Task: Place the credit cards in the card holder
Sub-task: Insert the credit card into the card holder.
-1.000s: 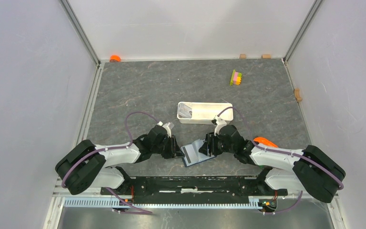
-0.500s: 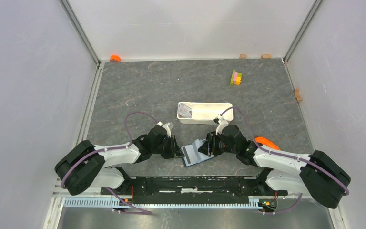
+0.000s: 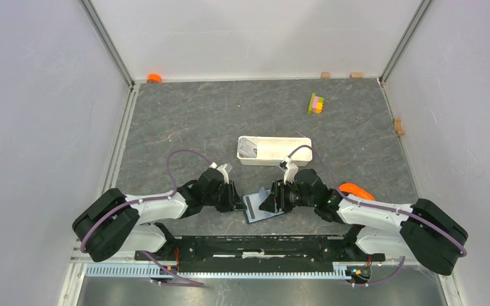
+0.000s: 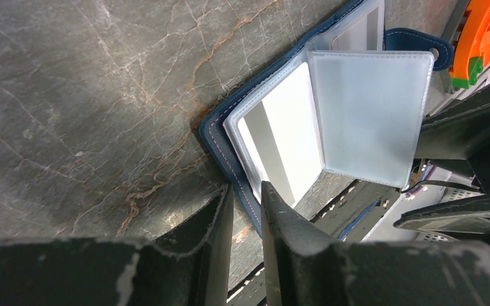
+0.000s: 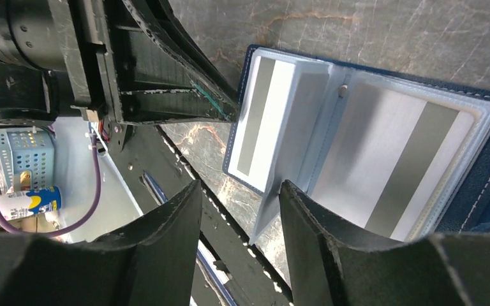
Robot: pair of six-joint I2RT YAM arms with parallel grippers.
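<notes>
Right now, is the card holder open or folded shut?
Open: the card holder lies spread on the table, clear sleeves showing striped cards, one sleeve standing up.

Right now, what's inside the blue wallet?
The wallet lies open with clear sleeves. Two silvery cards with dark stripes show inside: one on the right, one on the left. Anything in the sleeves underneath is hidden.

A robotics lab test cell: two arms are bolted to a black rail [image 3: 261, 245] at the near edge of a grey stone-patterned table [image 3: 198, 121], enclosed by plain white panels [image 3: 38, 127] on aluminium framing. Purple cables [image 3: 182, 159] loop off the arms. Staged props dot the surface, among them a white tray [image 3: 274, 152], a coloured block stack [image 3: 317, 103] and small wooden blocks [image 3: 356, 75]
</notes>
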